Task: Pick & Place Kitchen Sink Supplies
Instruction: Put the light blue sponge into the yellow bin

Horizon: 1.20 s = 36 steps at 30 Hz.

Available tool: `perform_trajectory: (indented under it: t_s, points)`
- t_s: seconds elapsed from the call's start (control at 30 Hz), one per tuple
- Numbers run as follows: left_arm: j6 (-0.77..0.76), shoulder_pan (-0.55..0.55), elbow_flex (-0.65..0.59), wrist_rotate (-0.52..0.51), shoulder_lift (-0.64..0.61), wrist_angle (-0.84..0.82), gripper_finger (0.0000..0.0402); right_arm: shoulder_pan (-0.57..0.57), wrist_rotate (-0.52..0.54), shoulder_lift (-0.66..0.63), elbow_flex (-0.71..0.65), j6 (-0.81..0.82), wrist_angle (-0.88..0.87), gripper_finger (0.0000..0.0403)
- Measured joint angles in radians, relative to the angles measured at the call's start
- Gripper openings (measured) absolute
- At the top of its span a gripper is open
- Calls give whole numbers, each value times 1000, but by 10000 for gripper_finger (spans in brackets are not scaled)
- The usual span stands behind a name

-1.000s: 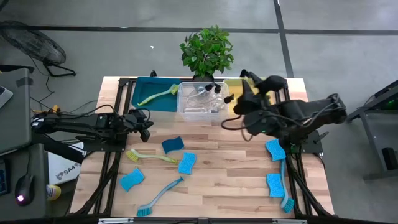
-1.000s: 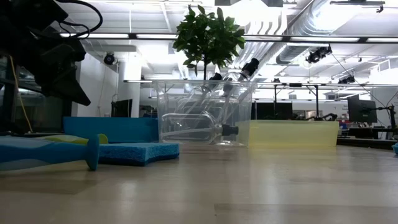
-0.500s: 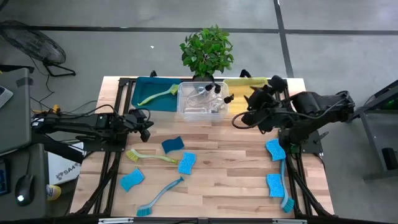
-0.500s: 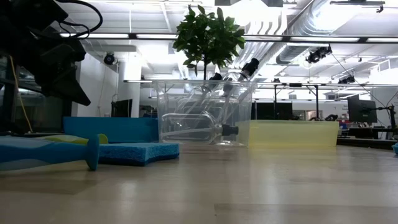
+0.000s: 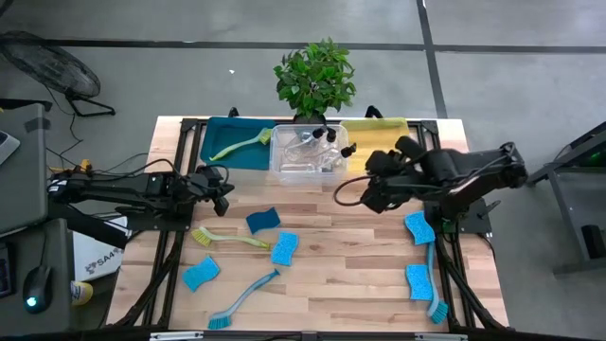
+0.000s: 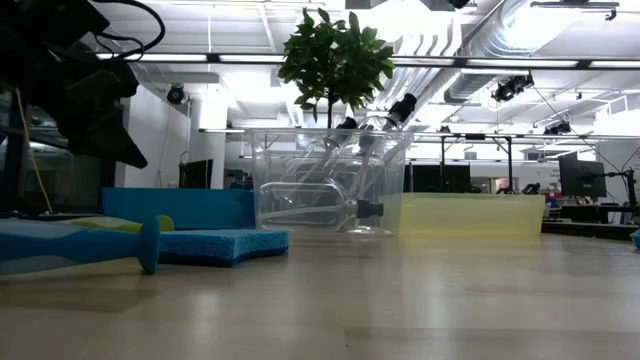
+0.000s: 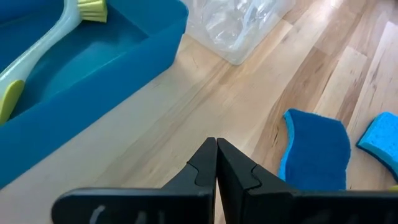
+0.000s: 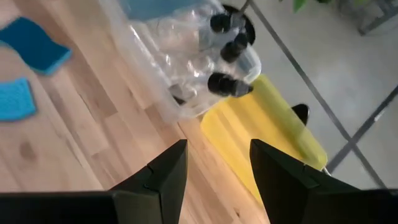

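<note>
Several blue sponges lie flat on the table, among them a dark one [image 5: 263, 220] and light ones [image 5: 284, 247] [image 5: 419, 227]. A yellow-green brush [image 5: 230, 238] and two blue brushes [image 5: 243, 298] [image 5: 434, 284] lie flat there too. Another yellow-green brush [image 5: 240, 145] lies in the teal bin [image 5: 213, 133]. Clear bottles with black pump tops [image 8: 227, 46] lie in the clear bin [image 5: 284, 170]. My right gripper [image 8: 217, 168] hangs open and holds nothing, above the table just near of the clear and yellow bins [image 5: 367, 189]. My left gripper [image 7: 216, 155] is shut at the table's left [image 5: 224, 189].
A yellow bin [image 5: 383, 128] stands at the back right beside the clear one, and a potted plant [image 5: 315, 76] stands behind the bins. Bare wood shows in the table's middle between the two groups of sponges. In the low view a dark arm [image 6: 80, 90] fills the upper left.
My right gripper has swung from over the clear and yellow bins toward the near edge, sinking and rolling about. Nothing on the table has moved.
</note>
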Motion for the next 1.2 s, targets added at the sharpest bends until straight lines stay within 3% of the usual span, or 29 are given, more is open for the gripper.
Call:
perform_trajectory:
  t_s: [0.47,0.83,1.07,1.2]
  points:
    - [125,0,0,9,-26,105,1,37,-41,5,-413,226,43,167]
    - [229,0,-2,50,-78,225,1,94,-103,4,-509,365,53,167]
    - [318,0,-262,202,-94,766,1,127,-103,3,-509,389,102,167]
    - [333,-1,-269,223,-100,774,1,135,-111,3,-509,460,117,167]
